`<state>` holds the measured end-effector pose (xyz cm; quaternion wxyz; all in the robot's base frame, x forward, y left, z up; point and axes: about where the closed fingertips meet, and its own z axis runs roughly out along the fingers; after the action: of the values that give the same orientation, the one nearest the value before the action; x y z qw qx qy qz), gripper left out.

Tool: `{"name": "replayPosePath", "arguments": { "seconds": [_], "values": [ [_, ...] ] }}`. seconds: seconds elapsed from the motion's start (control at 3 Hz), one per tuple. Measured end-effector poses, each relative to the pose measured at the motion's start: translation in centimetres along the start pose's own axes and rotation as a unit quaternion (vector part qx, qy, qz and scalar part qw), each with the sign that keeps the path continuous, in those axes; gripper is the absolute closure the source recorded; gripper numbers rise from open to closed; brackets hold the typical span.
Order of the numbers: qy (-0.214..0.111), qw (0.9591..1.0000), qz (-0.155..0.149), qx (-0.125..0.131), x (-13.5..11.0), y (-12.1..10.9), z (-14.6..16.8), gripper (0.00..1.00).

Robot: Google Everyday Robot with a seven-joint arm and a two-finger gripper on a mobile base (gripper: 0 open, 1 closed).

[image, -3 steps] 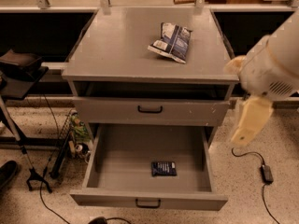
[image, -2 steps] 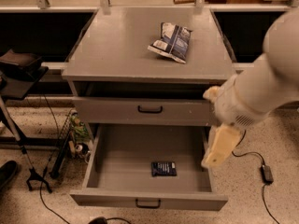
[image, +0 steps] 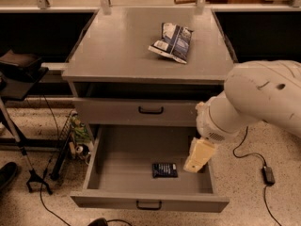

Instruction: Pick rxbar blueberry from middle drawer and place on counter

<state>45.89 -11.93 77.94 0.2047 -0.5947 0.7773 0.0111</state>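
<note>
Hovering over the right side of the open middle drawer [image: 123, 147], the gripper [image: 196, 158] hangs tip-down just inside the right wall. The arm [image: 263, 95] comes in from the right of the cabinet. The gripper is open. It carries nothing that I can see.

The rxbar blueberry [image: 165, 170] lies flat on the drawer floor, right of centre and toward the near front panel. It is just beside the gripper tip, to its left and a touch nearer, and I can't say whether they overlap or touch.

The bar's long axis runs left-right, roughly parallel to the drawer front. My read: the next move is a short shift left plus a drop, closing across the short near-far width. The right wall is close, so there is little room on that side.

The counter [image: 117, 46] is the drop target. A snack bag [image: 173, 41] sits just right of its centre, and the left half looks like the easier spot. The upper drawer [image: 108, 111] is shut.
</note>
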Motion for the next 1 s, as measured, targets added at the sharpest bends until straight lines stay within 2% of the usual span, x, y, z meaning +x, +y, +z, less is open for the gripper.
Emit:
{"name": "replayPosePath", "arguments": {
  "seconds": [1.0],
  "values": [
    [-0.006,0.9999,0.008,0.003,0.10,0.04,-0.31,0.00]
  ]
}}
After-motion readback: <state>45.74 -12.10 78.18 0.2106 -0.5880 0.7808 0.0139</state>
